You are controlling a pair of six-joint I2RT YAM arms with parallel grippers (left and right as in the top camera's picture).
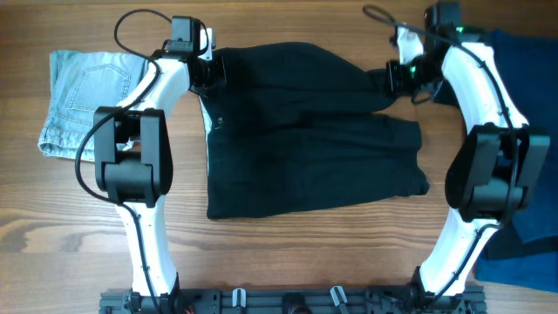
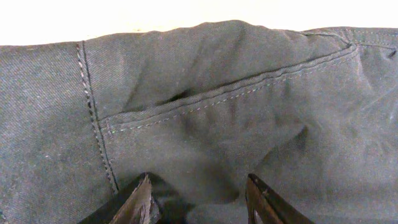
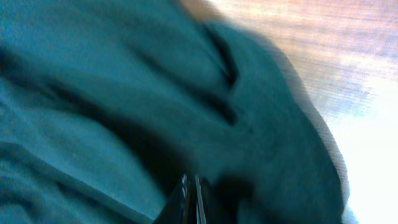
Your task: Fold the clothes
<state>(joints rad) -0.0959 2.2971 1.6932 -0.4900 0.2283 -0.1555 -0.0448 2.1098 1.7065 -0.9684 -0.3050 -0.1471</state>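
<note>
Lying mostly flat in the middle of the brown wood-grain table is the plain matte black soft fabric garment. It is roughly rectangular and creased, and much larger than either gripper. The left gripper meets it at the far left corner. Seen from that wrist, its dark fingers stand partway apart with the black cloth lying loose beneath them. Creases run into the gap, which is still open, just below a stitched pocket seam. The right gripper is at the far right corner, where the fabric narrows to a point leading into it. Its wrist picture is blurred, but the fingers are pressed together against the cloth, apparently pinching it. A folded light-blue denim piece with a stitched pocket lies on the left of the table, apart from the garment. A dark blue cloth lies along the right edge, partly behind the right arm.
</note>
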